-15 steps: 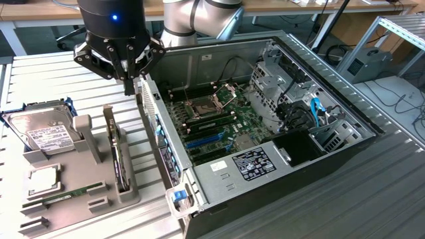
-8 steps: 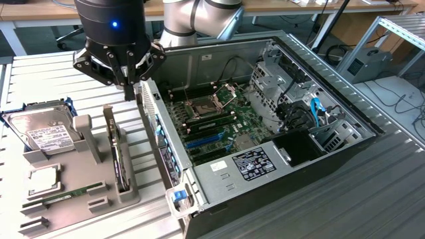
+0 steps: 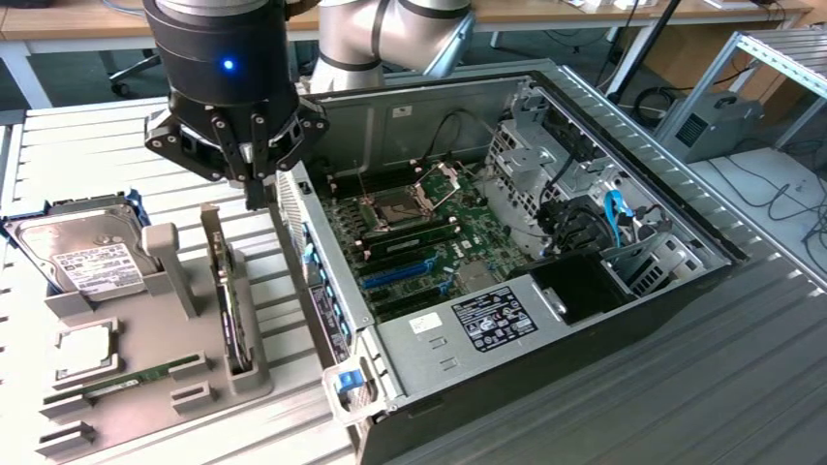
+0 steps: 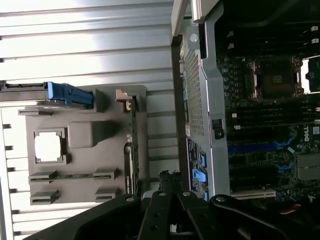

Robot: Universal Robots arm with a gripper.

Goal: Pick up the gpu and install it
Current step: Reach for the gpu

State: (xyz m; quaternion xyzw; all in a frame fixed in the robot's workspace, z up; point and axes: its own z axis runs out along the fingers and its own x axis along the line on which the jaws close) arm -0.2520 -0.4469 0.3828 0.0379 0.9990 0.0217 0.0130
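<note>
One black metal gripper hangs from the grey robot arm over the gap between a grey plastic holder and the open black-and-silver computer case. Its fingers are clenched together with nothing between them; in the wrist view the gripper shows the same pinched tips, free of any part.

The gpu, a thin green circuit card with a metal end bracket, stands on its long edge in a slot along the side of the holder nearest the case. It is below the fingertips and not touched by them. In the wrist view the gpu appears as a narrow strip running along the holder's edge.

Several other parts sit in the same holder:
- A silver hard drive with a white label and blue side rails leans at the far end.
- A square silver processor chip lies flat in a recess.
- A slim green RAM stick rests in its cradle.

Inside the case, the green motherboard lies exposed, with blue and black slots. Everything stands on a white slatted metal table.
</note>
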